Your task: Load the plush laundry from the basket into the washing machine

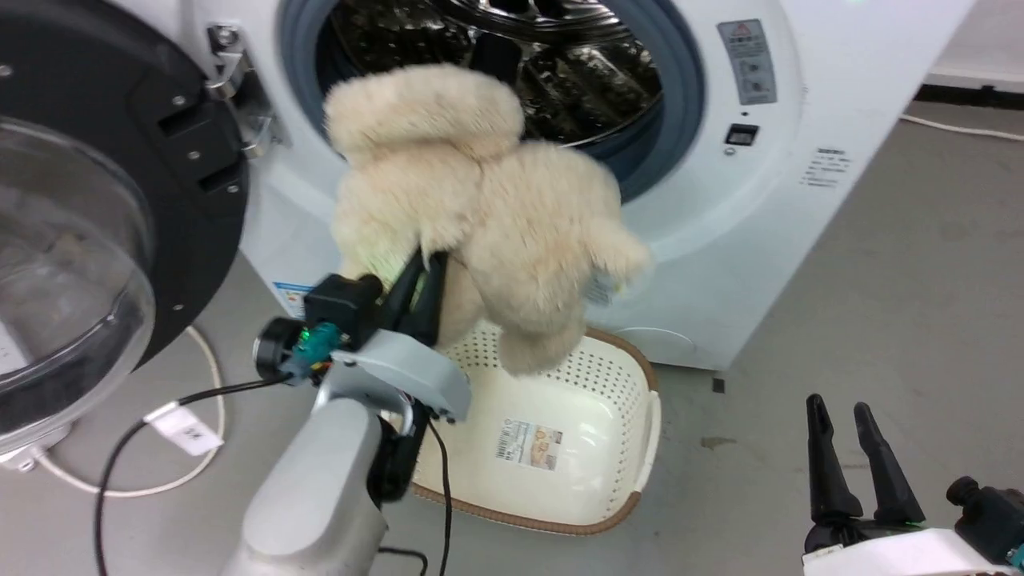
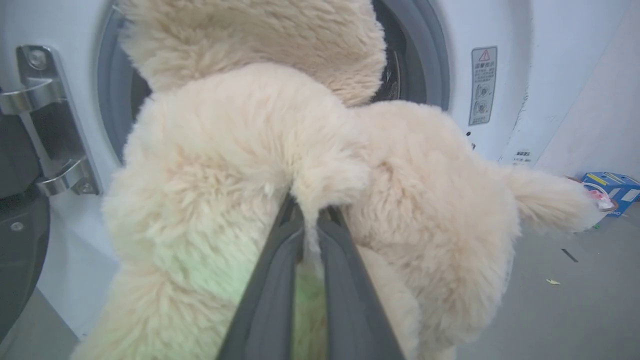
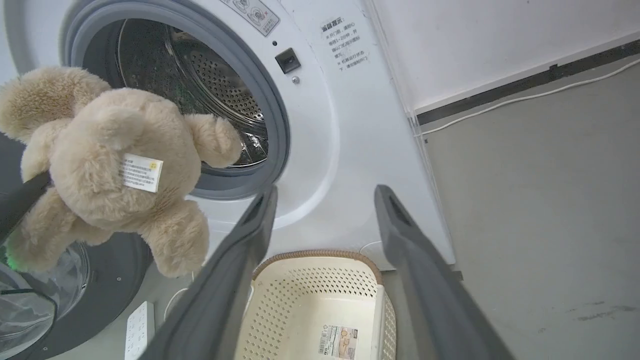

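Looking down from the head camera, I faced the washing machine (image 1: 744, 240), a big white front-loader with its grey-ringed port uncovered and the steel drum (image 1: 560, 72) showing inside. Its black-framed glass door (image 1: 96, 96) stood swung wide on my left.

The plush laundry (image 1: 480, 208), a shaggy cream toy, hung in the air just before the lower left of the port. Its top lobe overlapped the grey ring, and no part looked to be inside the drum yet. Below it the basket (image 1: 592, 416) sat on the floor (image 1: 880, 280) against the machine's foot, label sticker showing on its bottom.

My left gripper (image 1: 424, 276) was clamped on a fold of fur at the toy's underside, the fingers nearly together with a tuft pinched between them. My right gripper (image 1: 838, 406) waited low on my right, fingers apart and holding nothing, well apart from the toy. A small white tag (image 3: 142, 172) showed on the toy's back in the right wrist view.

I judged the step in hand to be carrying the toy into the drum. To do it well I meant to:
- lift and shift it right until the bulk centred on the port, away from the hinge;
- push forward smoothly, since a pinch of fur alone could slip;
- watch that the dangling lobes cleared the rubber ring;
- part the fingers only once the whole toy was inside the drum.
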Controlling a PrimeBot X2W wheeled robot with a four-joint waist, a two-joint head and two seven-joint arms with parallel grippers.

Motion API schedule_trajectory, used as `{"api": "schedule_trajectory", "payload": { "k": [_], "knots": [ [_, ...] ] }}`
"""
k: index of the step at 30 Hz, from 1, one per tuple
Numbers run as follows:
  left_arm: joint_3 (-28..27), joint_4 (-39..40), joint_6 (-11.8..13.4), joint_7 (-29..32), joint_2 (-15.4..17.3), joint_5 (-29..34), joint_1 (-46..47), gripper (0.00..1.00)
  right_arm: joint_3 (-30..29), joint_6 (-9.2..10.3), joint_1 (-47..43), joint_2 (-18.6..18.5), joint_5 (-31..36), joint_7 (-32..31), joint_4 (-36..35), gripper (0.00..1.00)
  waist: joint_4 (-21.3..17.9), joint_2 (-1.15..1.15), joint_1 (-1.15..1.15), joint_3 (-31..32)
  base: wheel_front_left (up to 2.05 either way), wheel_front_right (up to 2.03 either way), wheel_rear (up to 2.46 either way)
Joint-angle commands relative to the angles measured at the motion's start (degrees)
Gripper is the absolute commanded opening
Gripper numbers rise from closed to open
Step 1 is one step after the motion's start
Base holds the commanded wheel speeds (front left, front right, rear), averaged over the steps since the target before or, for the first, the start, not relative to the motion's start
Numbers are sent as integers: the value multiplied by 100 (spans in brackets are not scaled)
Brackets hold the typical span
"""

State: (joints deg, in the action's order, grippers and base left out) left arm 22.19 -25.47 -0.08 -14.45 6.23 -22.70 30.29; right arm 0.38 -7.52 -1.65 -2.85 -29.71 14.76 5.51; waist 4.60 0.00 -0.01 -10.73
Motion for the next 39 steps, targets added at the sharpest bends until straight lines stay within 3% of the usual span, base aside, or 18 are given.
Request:
{"api": "schedule_trajectory", "payload": {
  "k": [1,15,27,39],
  "knots": [
    [-84,103,23,-53,-4,48,-37,0,0,3,-66,-3,24,24,-22,100,-68,0,1,-30,0,0,0],
    [-1298,25,-149,-54,34,368,1002,0,99,3,323,-3,83,24,-317,100,-967,0,1,-1034,0,0,0],
    [-2042,-286,-307,-54,482,605,2165,0,209,3,542,-3,-52,24,-722,100,-1602,0,1,-2091,0,0,0],
    [-2256,-718,-429,-54,1079,903,3691,0,360,3,587,-3,-191,24,-1142,100,-1967,0,1,-2954,0,0,0]
  ]
}}
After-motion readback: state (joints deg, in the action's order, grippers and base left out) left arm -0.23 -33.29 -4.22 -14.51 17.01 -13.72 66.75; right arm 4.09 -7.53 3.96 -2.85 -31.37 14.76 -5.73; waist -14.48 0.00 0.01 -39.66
